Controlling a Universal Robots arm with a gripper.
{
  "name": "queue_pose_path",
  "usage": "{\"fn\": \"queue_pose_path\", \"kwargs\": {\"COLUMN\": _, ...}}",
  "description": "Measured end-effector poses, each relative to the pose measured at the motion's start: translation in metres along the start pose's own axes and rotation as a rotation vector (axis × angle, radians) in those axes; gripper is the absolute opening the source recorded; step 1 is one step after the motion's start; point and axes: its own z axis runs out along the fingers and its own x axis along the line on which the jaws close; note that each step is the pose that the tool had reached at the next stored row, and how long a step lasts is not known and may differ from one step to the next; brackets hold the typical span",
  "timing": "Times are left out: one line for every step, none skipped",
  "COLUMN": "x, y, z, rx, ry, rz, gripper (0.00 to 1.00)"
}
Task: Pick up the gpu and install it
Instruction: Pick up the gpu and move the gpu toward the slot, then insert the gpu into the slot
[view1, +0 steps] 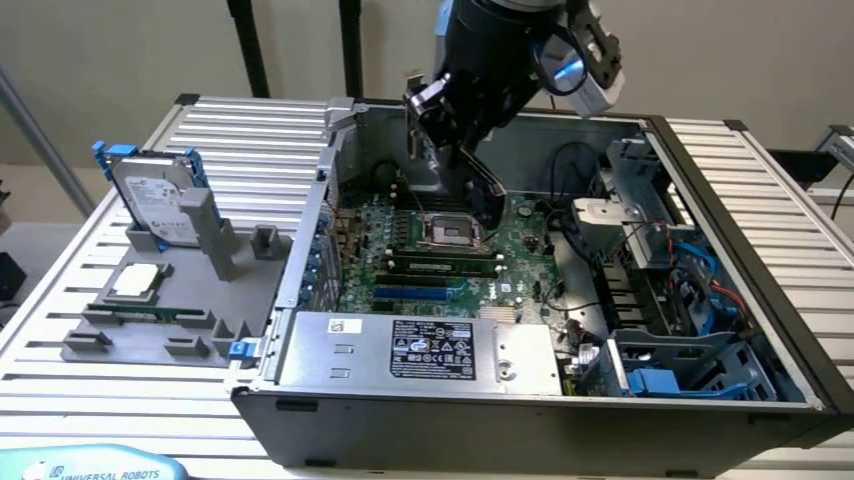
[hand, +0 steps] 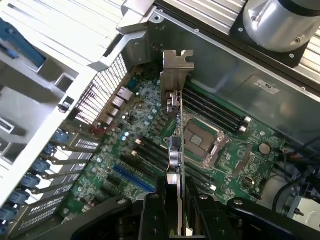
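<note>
end effector (hand: 176, 207): partly closed, clamped on the gpu (hand: 173, 105) by one edge
gpu: held edge-on over the motherboard (hand: 235, 150) inside the open computer case (view1: 534, 420), silver bracket (hand: 178, 62) away from the fingers
progress: pickup done; card hung apart from the blue slot (hand: 131, 178), not yet seated

Bright, even light from above in these 2 views, table (view1: 254, 130) slats gleaming; glare on the arm's silver joint (hand: 282, 22), softer sheen on the gpu (hand: 175, 145) (its bracket), case (view1: 534, 435) front in shadow.
</note>
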Motion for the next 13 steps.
{"fn": "queue_pose_path", "kwargs": {"x": 0.000, "y": -0.0002, "z": 0.0009, "rx": -0.0003, "ry": 0.0046, "rz": -0.018, "gripper": 0.26}}
{"fn": "queue_pose_path", "kwargs": {"x": 0.000, "y": -0.0004, "z": 0.0017, "rx": -0.0007, "ry": 0.0088, "rz": -0.034, "gripper": 0.26}}
{"fn": "queue_pose_path", "kwargs": {"x": 0.000, "y": -0.0007, "z": 0.0026, "rx": -0.0010, "ry": 0.0136, "rz": -0.053, "gripper": 0.26}}
{"fn": "queue_pose_path", "kwargs": {"x": 0.000, "y": -0.0009, "z": 0.0034, "rx": -0.0013, "ry": 0.0183, "rz": -0.071, "gripper": 0.26}}
{"fn": "queue_pose_path", "kwargs": {"x": 0.000, "y": -0.0011, "z": 0.0043, "rx": -0.0016, "ry": 0.0227, "rz": -0.088, "gripper": 0.26}}
{"fn": "queue_pose_path", "kwargs": {"x": 0.000, "y": -0.0013, "z": 0.0051, "rx": -0.0020, "ry": 0.0272, "rz": -0.105, "gripper": 0.26}}
{"fn": "queue_pose_path", "kwargs": {"x": 0.000, "y": -0.0015, "z": 0.0060, "rx": -0.0024, "ry": 0.0316, "rz": -0.123, "gripper": 0.26}}
{"fn": "queue_pose_path", "kwargs": {"x": 0.000, "y": -0.0018, "z": 0.0068, "rx": -0.0027, "ry": 0.0362, "rz": -0.140, "gripper": 0.26}}
{"fn": "queue_pose_path", "kwargs": {"x": 0.000, "y": -0.0020, "z": 0.0077, "rx": -0.0030, "ry": 0.0405, "rz": -0.157, "gripper": 0.26}}
{"fn": "queue_pose_path", "kwargs": {"x": 0.000, "y": -0.0022, "z": 0.0086, "rx": -0.0033, "ry": 0.0455, "rz": -0.176, "gripper": 0.26}}
{"fn": "queue_pose_path", "kwargs": {"x": 0.000, "y": -0.0024, "z": 0.0094, "rx": -0.0037, "ry": 0.0498, "rz": -0.193, "gripper": 0.26}}
{"fn": "queue_pose_path", "kwargs": {"x": 0.000, "y": -0.0026, "z": 0.0102, "rx": -0.0041, "ry": 0.0543, "rz": -0.210, "gripper": 0.26}}
{"fn": "queue_pose_path", "kwargs": {"x": 0.000, "y": -0.0029, "z": 0.0111, "rx": -0.0043, "ry": 0.0590, "rz": -0.228, "gripper": 0.26}}
